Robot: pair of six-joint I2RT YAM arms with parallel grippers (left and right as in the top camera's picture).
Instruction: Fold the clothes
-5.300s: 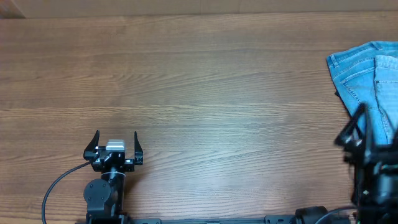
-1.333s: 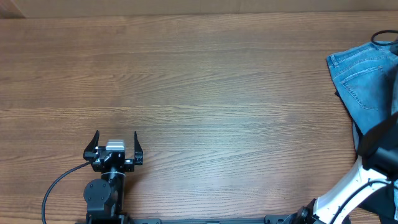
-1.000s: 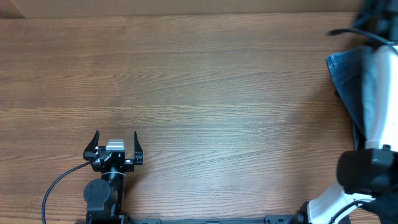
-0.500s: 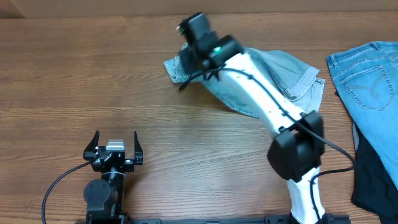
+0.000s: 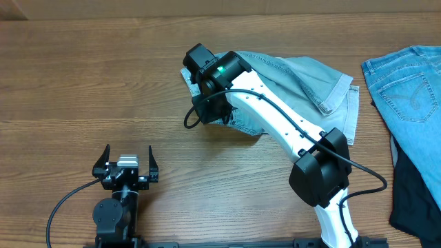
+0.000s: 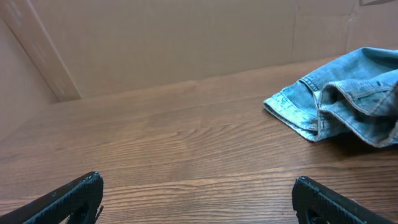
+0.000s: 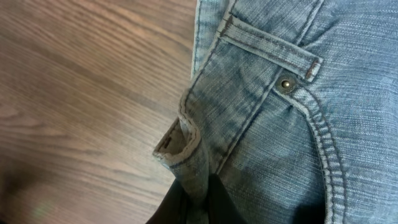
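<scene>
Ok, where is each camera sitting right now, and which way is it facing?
Overhead: above the table, looking down at a slant; both arms show, left end effector open, pale denim shorts under the right arm.
Left wrist: low over the table, facing across it; both fingertips show.
Right wrist: close above the shorts' waistband, which the right end effector pinches.
All three views show the shorts.

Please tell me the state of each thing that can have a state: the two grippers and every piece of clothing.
Left gripper: open, holding nothing, parked near the front edge.
Right gripper: shut on the pale denim shorts.
Pale denim shorts: crumpled, unfolded, mid-table.
Medium-blue jeans: lying spread at the right edge.
Dark garment: partly visible, state unclear.
</scene>
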